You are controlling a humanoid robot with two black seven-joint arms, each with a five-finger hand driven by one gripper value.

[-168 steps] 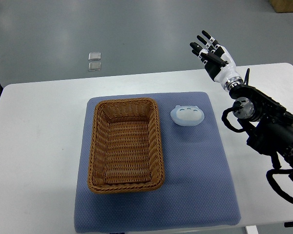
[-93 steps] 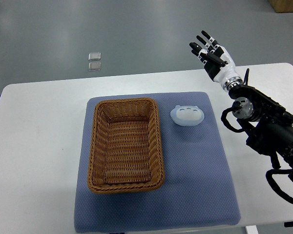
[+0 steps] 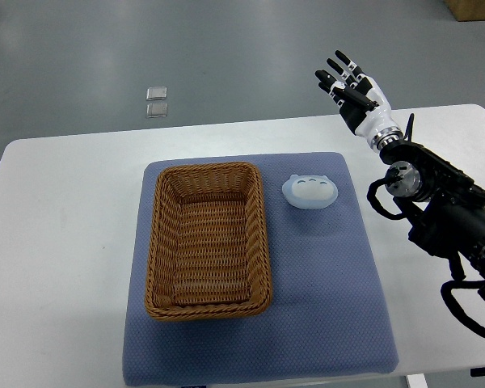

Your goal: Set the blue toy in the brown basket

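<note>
A pale blue rounded toy (image 3: 311, 191) lies on the blue mat (image 3: 323, 307), just right of the brown wicker basket (image 3: 208, 240). The basket is empty. My right hand (image 3: 349, 84) is raised beyond the table's far edge, up and to the right of the toy, with fingers spread and holding nothing. Its black arm (image 3: 436, 210) comes in from the right edge. The left arm is out of view.
The mat lies on a white table (image 3: 56, 242). Two small clear squares (image 3: 156, 102) lie on the grey floor beyond the table. A brown box corner (image 3: 474, 8) shows at the top right.
My right hand has barely shifted to the right. The toy and basket have not moved.
</note>
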